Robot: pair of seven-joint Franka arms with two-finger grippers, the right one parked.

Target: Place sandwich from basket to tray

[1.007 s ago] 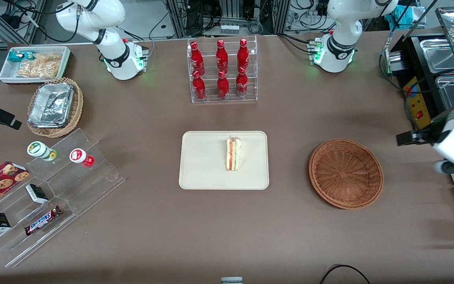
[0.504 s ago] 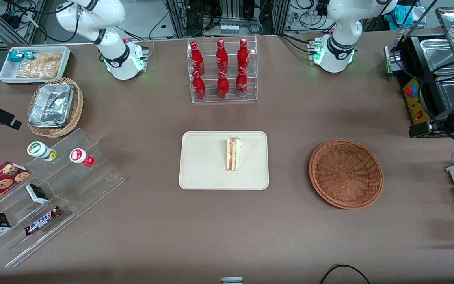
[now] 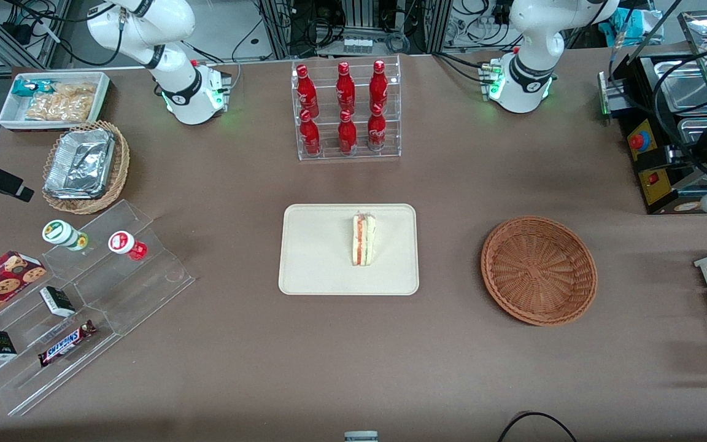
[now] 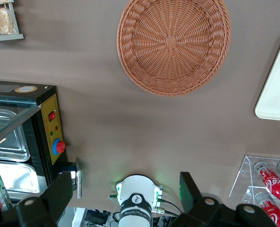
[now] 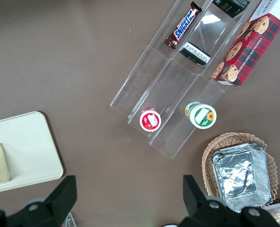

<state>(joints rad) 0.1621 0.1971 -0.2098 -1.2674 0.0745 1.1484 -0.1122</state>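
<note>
1. Sandwich (image 3: 364,239) lying on tray (image 3: 304,258), approx centre, nudged toward 3 o'clock; basket (image 3: 538,270) w/ nothing in it, at tray's 3 o'clock, well apart.
2. Vs 0.5 s ago: left arm higher up frame at working arm's end; sandwich, tray, basket unmoved.
3. Gripper (image 4: 125,201) seen in wrist view and partly in front view: fingers (image 4: 59,191) spread wide, holding nothing, above bare table near basket (image 4: 173,45); front view crops it.

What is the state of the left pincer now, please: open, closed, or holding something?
Left pincer: open and holding nothing, raised above the table near the working arm's end, away from the basket. The sandwich lies on the tray.
</note>
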